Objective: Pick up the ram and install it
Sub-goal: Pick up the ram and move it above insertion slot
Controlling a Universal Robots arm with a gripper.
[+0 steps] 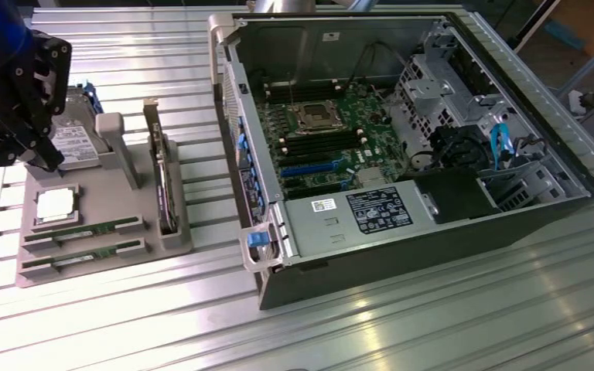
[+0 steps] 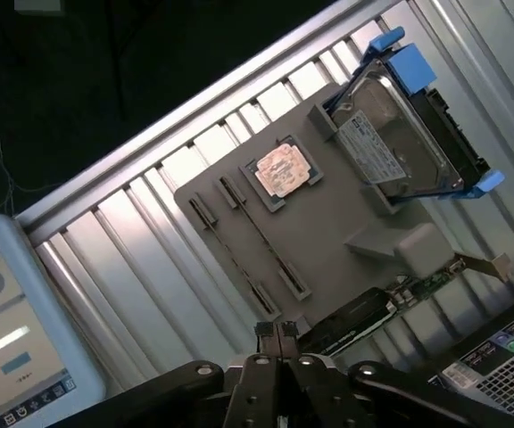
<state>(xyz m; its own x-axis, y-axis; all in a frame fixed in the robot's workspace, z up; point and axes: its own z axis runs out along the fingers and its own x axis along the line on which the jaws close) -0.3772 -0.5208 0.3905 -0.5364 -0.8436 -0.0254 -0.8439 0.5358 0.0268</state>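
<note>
Two ram sticks (image 1: 83, 232) (image 1: 80, 258) stand on edge, side by side, in slots at the near end of a grey holder (image 1: 111, 270) at the exterior view's left. In the wrist view they show as thin strips (image 2: 262, 235) (image 2: 232, 259) across the holder (image 2: 346, 241). My gripper (image 1: 49, 162) hangs high above the holder's ram end, well apart from the hard drive. Its fingertips (image 2: 275, 332) are pressed together, shut on nothing.
The holder also carries a silver processor chip (image 1: 56, 205) (image 2: 282, 169), a hard drive (image 1: 75, 141) (image 2: 400, 143) in blue rails, and an upright card (image 1: 163, 185) (image 2: 364, 314). An open computer case (image 1: 503, 232) with its motherboard (image 1: 323, 135) lies at the right. A tablet (image 2: 7, 312) rests beside the table.
</note>
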